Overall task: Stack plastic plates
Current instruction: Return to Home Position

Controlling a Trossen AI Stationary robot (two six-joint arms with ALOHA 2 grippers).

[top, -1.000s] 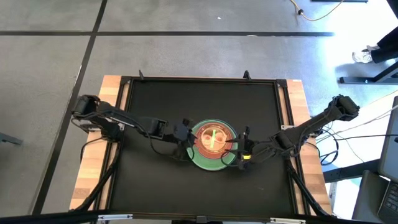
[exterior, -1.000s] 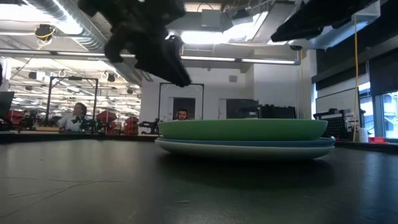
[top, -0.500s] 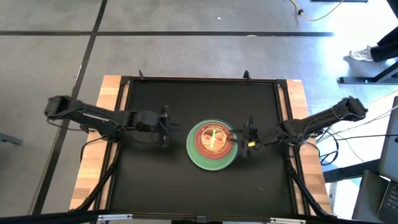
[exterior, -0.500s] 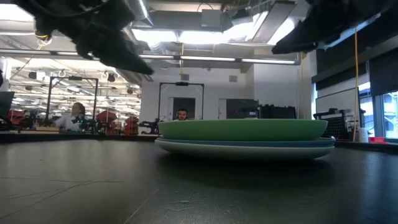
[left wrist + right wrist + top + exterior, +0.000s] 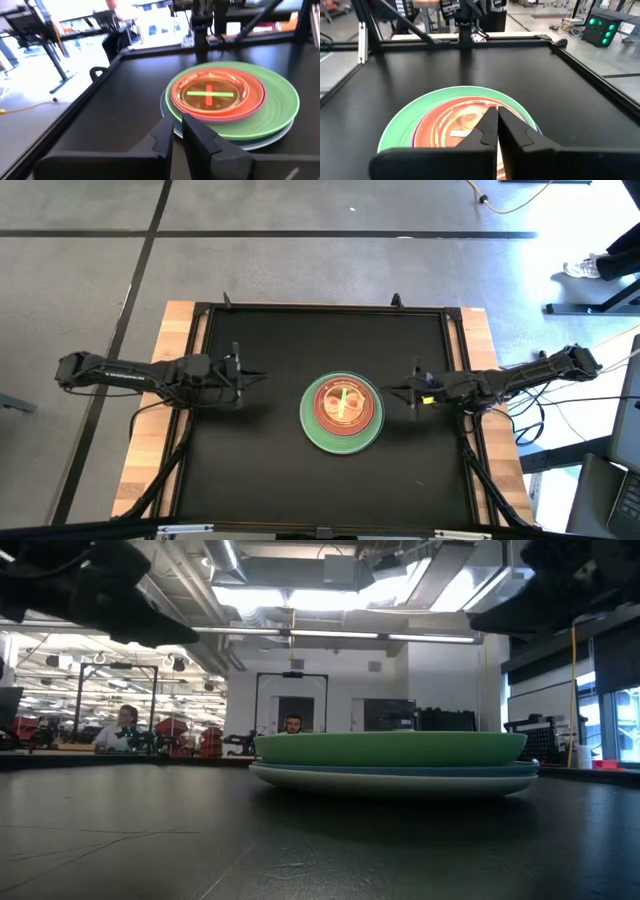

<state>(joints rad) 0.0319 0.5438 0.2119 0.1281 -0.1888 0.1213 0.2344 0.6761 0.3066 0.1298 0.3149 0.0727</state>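
Note:
The plastic plates stand in one stack (image 5: 342, 413) at the middle of the black table. A wide green plate (image 5: 280, 107) lies on a pale blue one, with magenta and orange plates and a translucent red dish with bar marks (image 5: 210, 93) on top. My left gripper (image 5: 243, 377) hovers left of the stack, well apart from it. Its fingers (image 5: 178, 120) are drawn together to a thin slit, with nothing between them. My right gripper (image 5: 412, 388) hovers right of the stack, shut and empty (image 5: 496, 111). Both point level at the stack.
The black table top has a raised dark frame (image 5: 320, 309) and wooden margins (image 5: 180, 330) at the left and right. Bare black surface lies all around the stack. In the low view, both arms (image 5: 100, 595) (image 5: 565, 585) hang above table height and people (image 5: 125, 725) sit in the room behind.
Both grippers have drawn back from the stack's rim, the left toward the table's left edge and the right toward its right edge. Each has tipped up toward level and brought its fingers together. The stack has stayed where it was.

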